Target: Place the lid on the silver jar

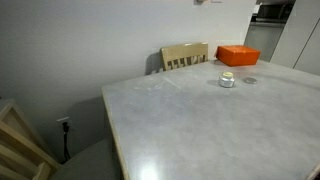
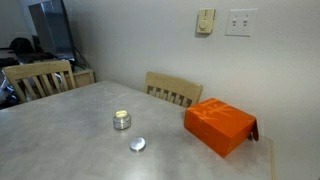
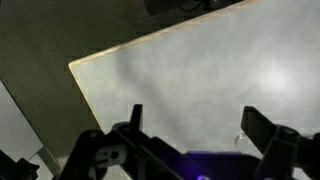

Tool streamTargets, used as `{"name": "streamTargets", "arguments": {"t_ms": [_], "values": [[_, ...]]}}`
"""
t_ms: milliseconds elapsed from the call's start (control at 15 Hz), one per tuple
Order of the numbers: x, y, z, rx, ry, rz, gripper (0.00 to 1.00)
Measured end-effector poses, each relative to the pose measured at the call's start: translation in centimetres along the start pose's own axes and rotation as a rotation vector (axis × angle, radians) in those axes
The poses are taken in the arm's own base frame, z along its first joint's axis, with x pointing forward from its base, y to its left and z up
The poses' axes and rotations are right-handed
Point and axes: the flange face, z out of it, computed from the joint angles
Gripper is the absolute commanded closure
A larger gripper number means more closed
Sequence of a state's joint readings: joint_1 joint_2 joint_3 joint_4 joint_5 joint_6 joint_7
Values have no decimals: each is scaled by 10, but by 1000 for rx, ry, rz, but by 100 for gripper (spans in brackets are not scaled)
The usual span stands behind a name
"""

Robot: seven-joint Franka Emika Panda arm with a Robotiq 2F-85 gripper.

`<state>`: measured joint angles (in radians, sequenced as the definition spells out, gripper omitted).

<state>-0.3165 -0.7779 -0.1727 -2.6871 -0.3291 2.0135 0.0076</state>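
The silver jar (image 1: 227, 79) (image 2: 122, 120) stands upright and uncovered on the grey table (image 1: 180, 120) (image 2: 60, 140). The lid (image 1: 250, 81) (image 2: 137, 145), a flat grey disc, lies on the table a short way beside the jar and apart from it. My gripper (image 3: 198, 125) shows only in the wrist view. It is open and empty, high above the table near a table corner. A small pale round shape (image 3: 241, 139) sits beside one fingertip; I cannot tell whether it is the jar. The arm does not show in either exterior view.
An orange box (image 1: 238, 55) (image 2: 220, 125) lies on the table near the jar. A wooden chair (image 1: 185, 56) (image 2: 172, 90) stands at the table's edge and another (image 2: 40, 77) at a further side. The table's edge and corner (image 3: 72, 66) show over dark floor.
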Motion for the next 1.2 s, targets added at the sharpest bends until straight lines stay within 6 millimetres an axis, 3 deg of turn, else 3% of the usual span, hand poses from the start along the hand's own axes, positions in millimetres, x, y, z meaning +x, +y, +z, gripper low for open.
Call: {"name": "streamTargets", "arguments": {"t_ms": [1200], "values": [[3, -3, -3, 0, 12, -7, 0]]}}
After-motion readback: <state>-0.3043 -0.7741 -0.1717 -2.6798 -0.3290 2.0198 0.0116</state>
